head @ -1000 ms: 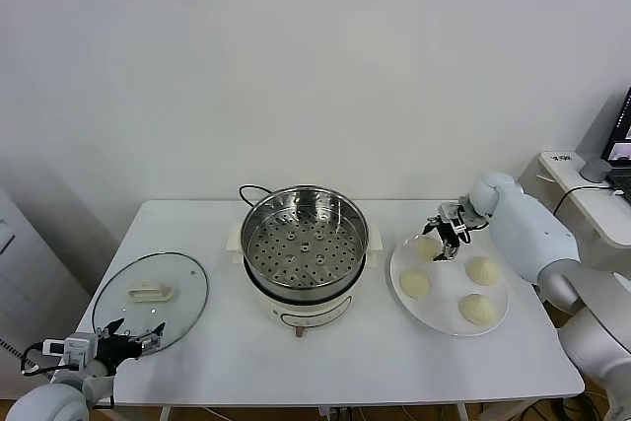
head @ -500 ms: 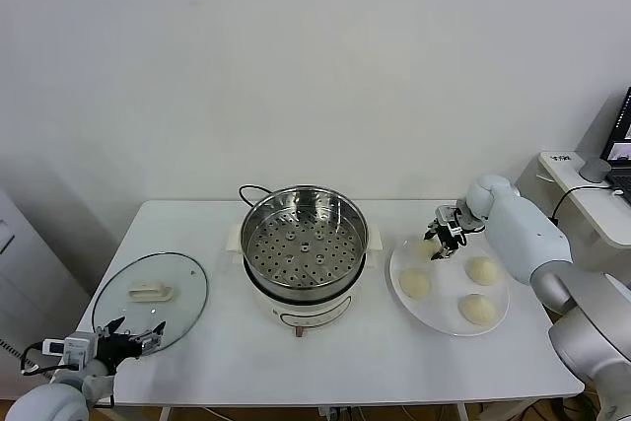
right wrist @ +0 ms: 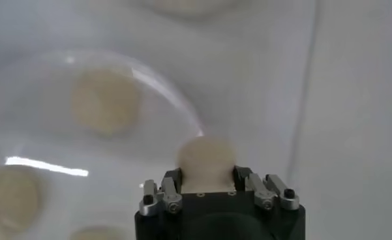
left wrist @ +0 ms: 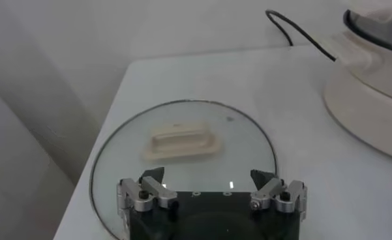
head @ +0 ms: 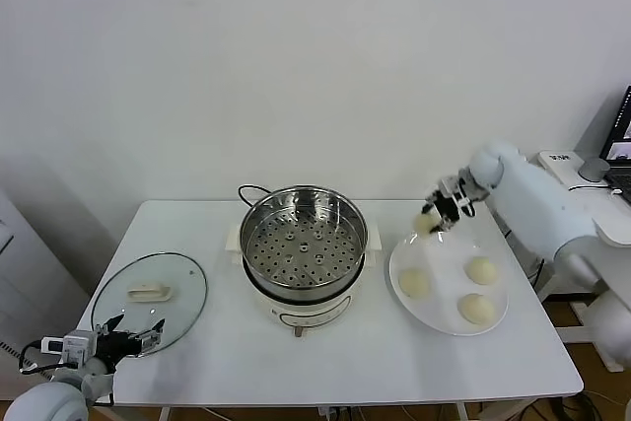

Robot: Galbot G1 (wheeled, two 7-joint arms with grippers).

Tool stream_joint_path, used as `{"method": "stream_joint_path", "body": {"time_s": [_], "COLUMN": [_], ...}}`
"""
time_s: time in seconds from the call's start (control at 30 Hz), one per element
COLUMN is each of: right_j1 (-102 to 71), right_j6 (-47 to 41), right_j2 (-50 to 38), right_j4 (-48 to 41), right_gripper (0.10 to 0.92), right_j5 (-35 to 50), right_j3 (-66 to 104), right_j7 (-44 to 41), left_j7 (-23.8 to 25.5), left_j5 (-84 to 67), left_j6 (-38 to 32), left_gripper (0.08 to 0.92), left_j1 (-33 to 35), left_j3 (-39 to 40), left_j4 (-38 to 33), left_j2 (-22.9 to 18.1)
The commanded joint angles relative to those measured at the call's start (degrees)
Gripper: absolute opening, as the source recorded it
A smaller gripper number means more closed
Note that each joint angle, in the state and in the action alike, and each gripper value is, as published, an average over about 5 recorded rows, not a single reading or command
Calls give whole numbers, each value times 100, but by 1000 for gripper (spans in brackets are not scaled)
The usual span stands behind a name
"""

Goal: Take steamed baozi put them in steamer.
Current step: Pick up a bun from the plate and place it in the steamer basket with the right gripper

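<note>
I have the right gripper (head: 441, 214) clenched on one baozi (head: 426, 224), lifted clear above the plate (head: 449, 318) edge that faces the steamer (head: 304, 244); to do this carry well I should keep the squeeze light, cross level over the steamer's rim, and lower onto the perforated tray before letting go. The bun sits right between the fingers, three more lie on the plate below, and the left gripper (left wrist: 212, 190) hangs released over the glass lid (left wrist: 182, 140), well away from the steamer.

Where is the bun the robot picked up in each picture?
Head view: the held baozi hangs in the right end effector, above the white plate.
Left wrist view: not in it.
Right wrist view: the bun sits between the fingers.
Shared landmark: the plate.
</note>
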Motion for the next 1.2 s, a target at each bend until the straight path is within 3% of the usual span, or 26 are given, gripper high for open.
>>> {"method": "stream_joint_path", "body": {"time_s": [0.03, 0.27, 0.5, 0.67, 1.2], "right_j1": [1246, 1635, 1489, 1243, 87], "right_j6": [474, 1328, 2515, 2913, 2922], "right_j2": [74, 829, 1466, 1827, 2253], "right_j4": [572, 426, 407, 328, 553], "right_gripper": [501, 509, 508, 504, 501], "right_j5": [1092, 1600, 1434, 679, -1634], "right_j3": [-804, -1067, -1007, -717, 65], "right_j7": [-483, -696, -773, -811, -857], "left_j7": [-2, -3, 0, -2, 3], "left_j5": [6, 9, 7, 4, 1], "left_j6": [5, 6, -1, 3, -7], "left_gripper": [823, 823, 823, 823, 823], "left_j1": [13, -33, -43, -48, -46], "left_j3": [6, 69, 90, 84, 92], "left_j4": [-21, -11, 12, -6, -1], "left_j2": [0, 11, 45, 61, 37]}}
